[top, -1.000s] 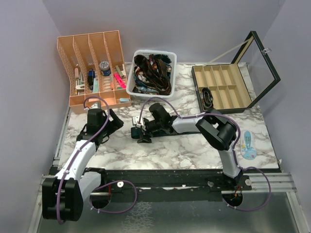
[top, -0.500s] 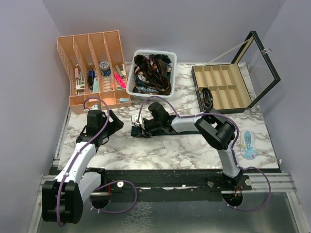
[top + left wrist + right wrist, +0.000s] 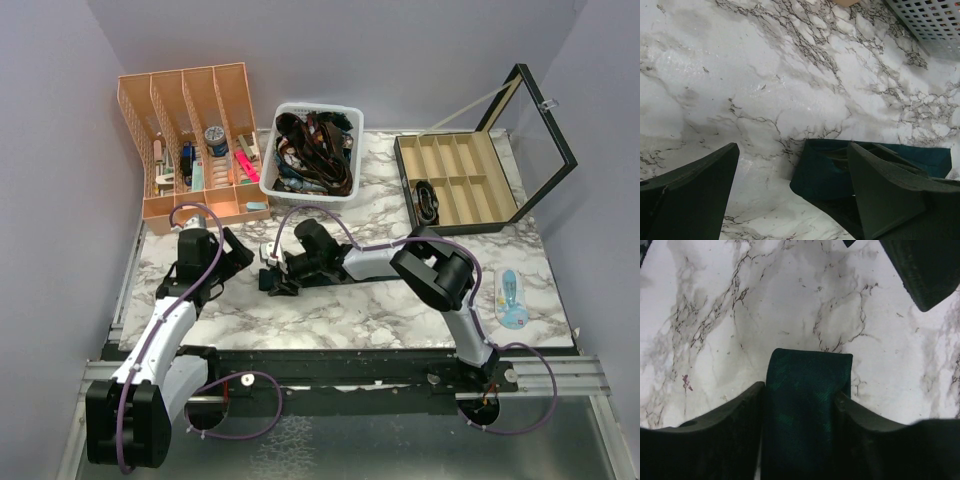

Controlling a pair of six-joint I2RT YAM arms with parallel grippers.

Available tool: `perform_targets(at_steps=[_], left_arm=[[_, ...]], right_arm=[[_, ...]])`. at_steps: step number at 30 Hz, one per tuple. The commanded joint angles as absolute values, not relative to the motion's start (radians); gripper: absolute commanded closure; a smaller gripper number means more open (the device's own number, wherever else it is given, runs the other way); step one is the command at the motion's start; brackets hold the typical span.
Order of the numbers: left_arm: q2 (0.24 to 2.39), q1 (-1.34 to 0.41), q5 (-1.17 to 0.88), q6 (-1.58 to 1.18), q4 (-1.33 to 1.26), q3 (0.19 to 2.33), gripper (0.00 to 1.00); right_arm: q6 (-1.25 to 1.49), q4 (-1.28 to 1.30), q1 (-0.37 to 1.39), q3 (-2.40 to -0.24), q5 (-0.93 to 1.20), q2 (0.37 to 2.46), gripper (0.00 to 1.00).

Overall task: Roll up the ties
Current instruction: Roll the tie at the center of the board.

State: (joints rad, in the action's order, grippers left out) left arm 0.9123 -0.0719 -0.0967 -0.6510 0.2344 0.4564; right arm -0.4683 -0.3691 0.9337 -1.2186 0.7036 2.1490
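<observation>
The dark teal tie is a long folded strip, held between my right gripper's two fingers just over the marble table. In the top view my right gripper reaches left across the table's middle. My left gripper is just left of it, open and empty. In the left wrist view the tie lies below the open gripper's fingers, partly hidden by the right finger.
A white basket with several more ties stands at the back centre. An orange desk organizer is at the back left. An open compartment box with one dark roll is at the back right. A small blue-white item lies at the right.
My right gripper has moved left with the tie, closer to the left gripper. The left arm has barely moved.
</observation>
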Motion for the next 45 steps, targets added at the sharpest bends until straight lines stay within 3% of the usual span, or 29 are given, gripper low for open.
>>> perform_targets(at_steps=[1,3,5,6,18,21,23,28,32,37,42,45], left_arm=[[0.880,-0.063,-0.079,-0.667,0.250,0.442,0.11],[0.873,-0.063,-0.075,-0.672,0.246,0.436,0.11],[0.869,-0.062,-0.075,-0.675,0.241,0.430,0.11],[0.867,-0.061,-0.075,-0.676,0.240,0.428,0.11],[0.857,-0.059,-0.086,-0.686,0.211,0.404,0.11],[0.859,-0.058,-0.111,-0.682,0.177,0.393,0.11],[0.857,-0.058,-0.146,-0.680,0.129,0.382,0.10],[0.856,-0.058,-0.172,-0.672,0.086,0.374,0.08],[0.853,-0.057,-0.154,-0.648,0.107,0.378,0.06],[0.855,-0.058,-0.140,-0.644,0.101,0.368,0.05],[0.870,-0.057,-0.160,-0.648,0.087,0.364,0.05],[0.864,-0.058,-0.180,-0.671,0.045,0.337,0.05]], right_arm=[[-0.482,-0.266,0.943,-1.269,0.700,2.196,0.38],[-0.485,-0.251,0.942,-1.278,0.704,2.181,0.26],[-0.457,-0.276,0.940,-1.270,0.697,2.152,0.02],[-0.457,-0.281,0.940,-1.267,0.697,2.138,0.00],[-0.314,-0.472,0.908,-1.106,0.439,1.935,0.00],[-0.044,-0.529,0.897,-1.074,0.174,1.881,0.00],[0.154,-0.416,0.869,-1.095,0.026,1.845,0.00],[0.480,-0.339,0.738,-1.012,0.265,1.766,0.00],[0.710,-0.372,0.691,-0.900,0.308,1.737,0.00],[0.821,-0.466,0.698,-0.801,0.393,1.697,0.00],[0.844,-0.416,0.726,-0.783,0.347,1.676,0.14],[0.822,-0.393,0.751,-0.801,0.324,1.685,0.16]])
